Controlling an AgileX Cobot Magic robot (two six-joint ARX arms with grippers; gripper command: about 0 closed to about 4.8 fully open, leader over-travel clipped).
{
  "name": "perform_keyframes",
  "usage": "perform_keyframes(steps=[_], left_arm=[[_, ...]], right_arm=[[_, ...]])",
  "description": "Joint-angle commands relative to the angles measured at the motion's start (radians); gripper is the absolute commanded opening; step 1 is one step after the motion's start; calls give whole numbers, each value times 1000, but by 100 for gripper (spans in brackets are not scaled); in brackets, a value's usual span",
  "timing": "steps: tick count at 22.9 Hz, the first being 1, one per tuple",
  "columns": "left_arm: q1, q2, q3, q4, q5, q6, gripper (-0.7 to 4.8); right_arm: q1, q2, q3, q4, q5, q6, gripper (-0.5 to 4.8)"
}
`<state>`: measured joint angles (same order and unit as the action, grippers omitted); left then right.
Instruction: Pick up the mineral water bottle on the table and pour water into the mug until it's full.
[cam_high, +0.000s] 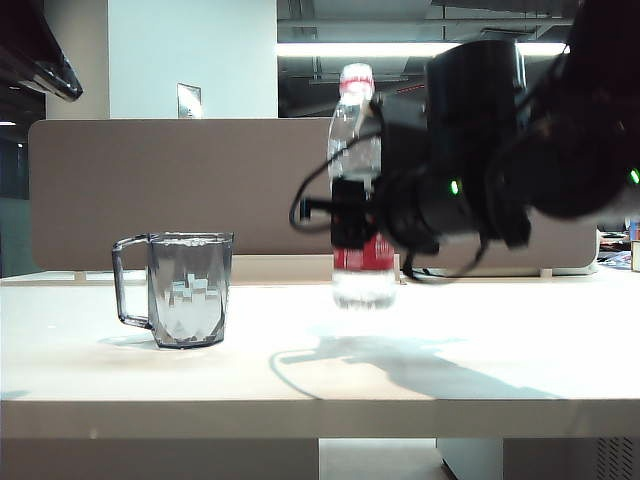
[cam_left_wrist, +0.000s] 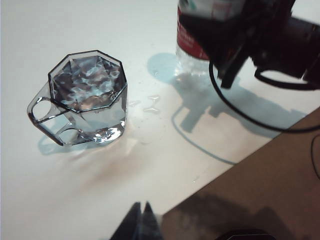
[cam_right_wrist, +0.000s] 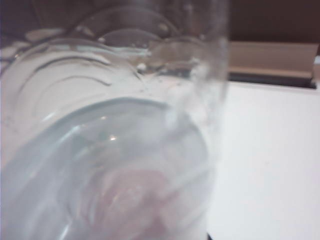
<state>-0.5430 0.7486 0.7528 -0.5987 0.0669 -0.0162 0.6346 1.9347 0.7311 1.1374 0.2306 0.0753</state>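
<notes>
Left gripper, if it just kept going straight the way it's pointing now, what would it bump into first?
Probably the table itself: the left gripper, closed, aims down at bare tabletop short of the mug. The mug lies further along, slightly to one side; depth is hard to judge.

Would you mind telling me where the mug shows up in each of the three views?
Exterior view: the mug stands left of centre on the table, left of the bottle.
Left wrist view: the mug is in the left half, seen from above.
Right wrist view: not in it; the bottle fills the picture.
Shared landmark: the bottle, held by the right gripper.
</notes>
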Motion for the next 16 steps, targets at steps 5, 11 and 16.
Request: perform_keyframes(steps=[5,11,16], left_arm=[[-1,-2,5,10,0,5,-5],[-1,-2,5,10,0,5,-5],[-1,-2,5,10,0,5,-5]], right_arm=[[10,122,-7,180,-18,5,203],[9,138,-8,177,-32,3,351],[12,126,-34,178,-53,0,479]])
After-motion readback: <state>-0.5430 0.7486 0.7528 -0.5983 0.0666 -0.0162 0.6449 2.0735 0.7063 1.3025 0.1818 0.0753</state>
